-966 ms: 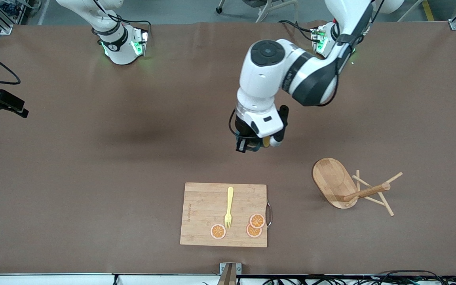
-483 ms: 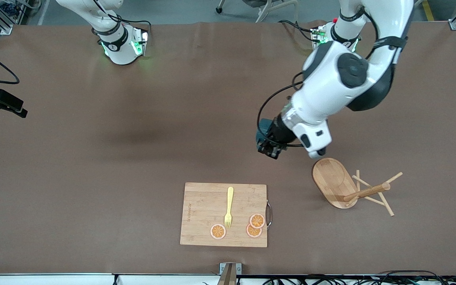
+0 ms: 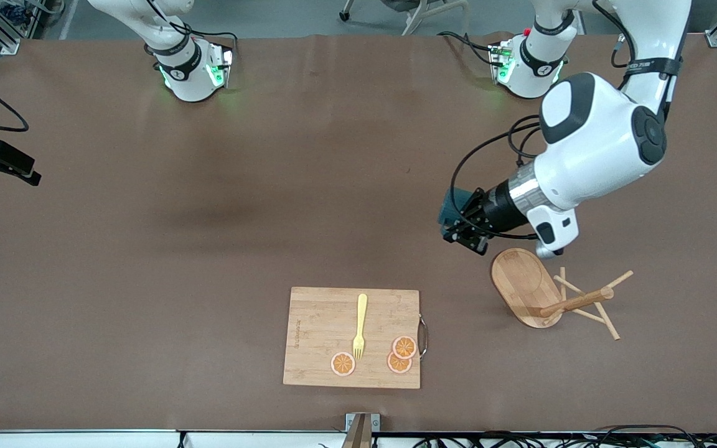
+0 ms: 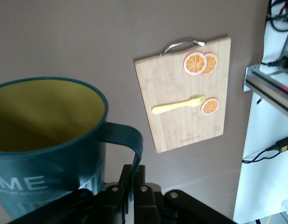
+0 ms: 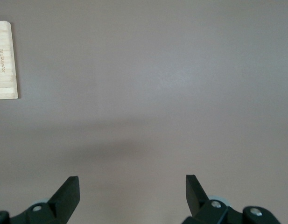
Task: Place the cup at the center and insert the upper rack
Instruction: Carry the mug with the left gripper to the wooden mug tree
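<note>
Left hand (image 3: 463,235) clamps cup (image 4: 45,144) over bare brown table (image 3: 209,249).

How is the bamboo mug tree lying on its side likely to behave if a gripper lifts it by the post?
The upper rack looks rigid, so it probably won't flex. Its broad oval base at one end likely makes it end-heavy, so it may swing in the grip. The thin crossing pegs look like the weakest parts and could snag.

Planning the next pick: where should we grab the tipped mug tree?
Judging by its pose, grip the thick round post of the mug tree from above, fingers across it. It lies tipped with the oval base on edge, and the post offers a graspable width clear of the thin pegs.
</note>
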